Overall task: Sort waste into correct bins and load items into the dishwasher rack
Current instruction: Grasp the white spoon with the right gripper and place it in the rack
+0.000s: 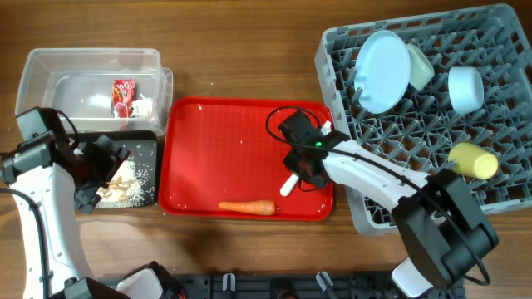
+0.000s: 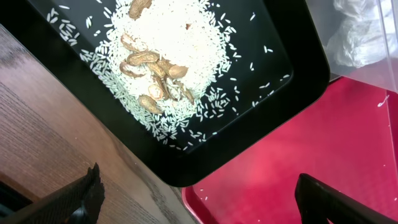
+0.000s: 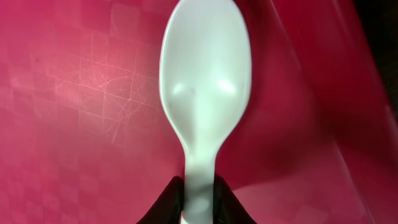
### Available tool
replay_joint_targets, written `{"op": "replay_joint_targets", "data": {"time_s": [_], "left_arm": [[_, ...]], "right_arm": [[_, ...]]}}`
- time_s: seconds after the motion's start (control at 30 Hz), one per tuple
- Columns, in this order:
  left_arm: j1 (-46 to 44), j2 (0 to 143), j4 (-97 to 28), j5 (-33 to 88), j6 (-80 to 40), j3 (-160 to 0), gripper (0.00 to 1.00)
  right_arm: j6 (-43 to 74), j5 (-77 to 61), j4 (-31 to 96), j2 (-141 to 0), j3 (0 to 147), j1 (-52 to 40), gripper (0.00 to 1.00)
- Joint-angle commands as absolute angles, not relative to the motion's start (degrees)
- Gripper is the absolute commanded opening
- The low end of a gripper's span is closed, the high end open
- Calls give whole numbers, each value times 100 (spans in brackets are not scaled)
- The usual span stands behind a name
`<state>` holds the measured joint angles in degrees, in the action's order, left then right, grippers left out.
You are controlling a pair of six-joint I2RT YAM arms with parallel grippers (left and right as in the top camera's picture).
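One spoon (image 3: 205, 93) is what the coming move is turning on. The right gripper (image 3: 198, 202) is clamping its handle, with the dark fingers (image 3: 166, 200) pinching both sides of the stem. The spoon's bowl is pointing straight away from the fingers in the wrist view, so its long axis is running in line with the gripper.

In the overhead view the white spoon (image 1: 288, 184) is poking out below the right gripper (image 1: 304, 163). It is slanting toward the near-left of the red tray (image 1: 216, 149), and its bowl end is facing toward the dishwasher rack (image 1: 328, 75). The rack is sitting just right of the tray, making the right arm the nearer one by far. I'm judging that the spoon needs carrying rightward and turning handle-up or handle-down for a cell. I cannot tell whether it is clear of the tray surface.

The left gripper (image 2: 199, 199) is hanging with fingers spread wide and nothing between them. It is hovering over the near corner of the black tray (image 2: 298, 74), where the rice scraps (image 2: 168, 56) are lying.

The carrot (image 1: 247, 207) is lying on the tray's near edge with its long axis left-right, roughly between the arms and well apart from the spoon.
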<state>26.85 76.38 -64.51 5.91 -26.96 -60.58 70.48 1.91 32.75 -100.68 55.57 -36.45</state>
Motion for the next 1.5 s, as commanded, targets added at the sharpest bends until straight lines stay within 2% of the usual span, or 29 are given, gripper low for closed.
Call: {"op": "replay_joint_targets", "data": {"time_s": [0.0, 0.07, 0.2, 0.3, 0.4, 0.5, 0.6, 0.7, 0.83, 0.87, 0.9, 0.93, 1.03, 1.13, 1.2, 1.27, 1.3, 1.37, 1.47], "left_arm": [[2711, 7607, -6458, 659, -2766, -6053, 100], [2711, 7607, -6458, 659, -2766, -6053, 100], [2711, 7607, -6458, 659, -2768, -6053, 100], [2711, 7607, -6458, 659, -2768, -6053, 100], [2711, 7607, -6455, 659, -2768, -6053, 100], [2711, 7607, -6455, 661, -2768, -6053, 100], [2711, 7607, -6455, 661, -2768, -6053, 100], [2711, 7607, -6455, 661, -2768, -6053, 100], [2711, 7607, -6455, 659, -2768, -6053, 100], [2711, 7607, -6455, 659, -2768, -6053, 100], [2711, 7607, -6455, 659, -2768, -6053, 100], [2711, 7607, -6455, 659, -2768, -6053, 100], [2711, 7607, -6455, 661, -2768, -6053, 100], [2711, 7607, -6455, 661, -2768, -6053, 100], [2711, 7607, -6455, 661, -2768, -6053, 100], [2711, 7607, -6455, 661, -2768, -6053, 100], [2711, 7607, -6458, 744, -2766, -6053, 100], [2563, 7607, -6493, 1374, -2320, -6053, 100], [1664, 7607, -6449, 1413, -1787, -6053, 100]], "right_arm": [[7048, 145, 3336, -10208, 5494, -3658, 12], [7035, 145, 3341, -10206, 5494, -3658, 6], [6055, 169, 3371, -10042, 5754, -3658, 5], [3970, 172, 3433, -9164, 6029, -3645, 4], [2991, 622, 3907, -8086, 6093, -3426, 4], [1621, 794, 4176, -7137, 6093, -2810, 4], [268, 797, 4639, -6952, 6082, -2018, 4], [130, 799, 4757, -7308, 6010, -1551, 4], [14, 797, 4895, -8073, 5874, -1529, 4], [58, 790, 4930, -8243, 5874, -1529, 7], [272, 773, 4936, -8305, 5876, -1529, 29], [504, 775, 4950, -8235, 5944, -1529, 43], [615, 666, 5103, -7885, 6490, -1531, 51], [281, -991, 4991, -7572, 7017, -1653, 56], [-338, -1621, 4978, -7614, 6982, -2126, 65], [-775, -1599, 5124, -7867, 6853, -2696, 69], [-576, -1347, 5127, -8025, 6810, -2882, 69], [552, -556, 5013, -8346, 6807, -2967, 70], [871, -231, 4866, -8311, 6860, -2812, 71]]}}
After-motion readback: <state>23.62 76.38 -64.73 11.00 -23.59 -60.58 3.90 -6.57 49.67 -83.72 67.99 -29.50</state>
